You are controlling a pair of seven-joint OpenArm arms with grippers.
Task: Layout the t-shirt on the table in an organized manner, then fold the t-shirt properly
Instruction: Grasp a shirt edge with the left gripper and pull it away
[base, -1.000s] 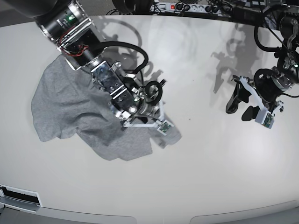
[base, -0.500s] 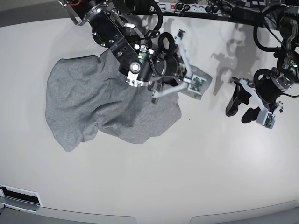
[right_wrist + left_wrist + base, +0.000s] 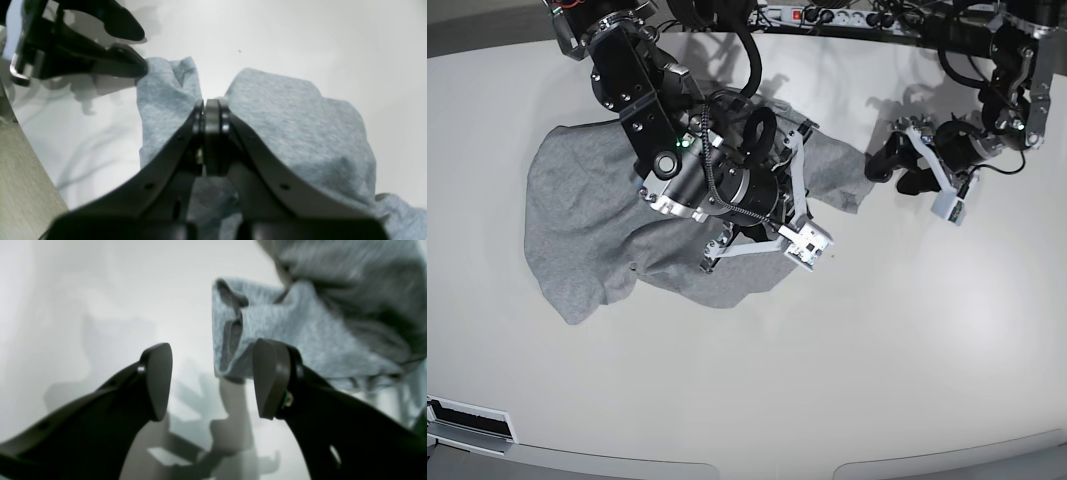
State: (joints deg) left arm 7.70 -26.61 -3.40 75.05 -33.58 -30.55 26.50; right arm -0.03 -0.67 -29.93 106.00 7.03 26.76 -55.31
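The heather-grey t-shirt (image 3: 597, 220) lies crumpled on the white table (image 3: 877, 350), left of centre, its plain side up. My right arm (image 3: 697, 170) reaches over it. The right gripper (image 3: 211, 110) is shut on a raised pinch of the t-shirt (image 3: 300, 133), and cloth hangs down on both sides of its fingers. At the shirt's right edge my left gripper (image 3: 897, 172) is open. One of its fingers (image 3: 133, 65) touches a folded corner of the cloth. In the left wrist view that corner of the t-shirt (image 3: 300, 326) sits just beyond the left gripper (image 3: 213, 380), not between the pads.
A power strip and cables (image 3: 827, 15) run along the table's far edge. A white and black fixture (image 3: 467, 425) sits at the near left corner. Beige floor (image 3: 23, 173) shows past the table edge in the right wrist view.
The right arm lifted a pinch of the shirt, shifting the cloth a little. The left arm moved left to the shirt's right edge and its jaws opened a little more.
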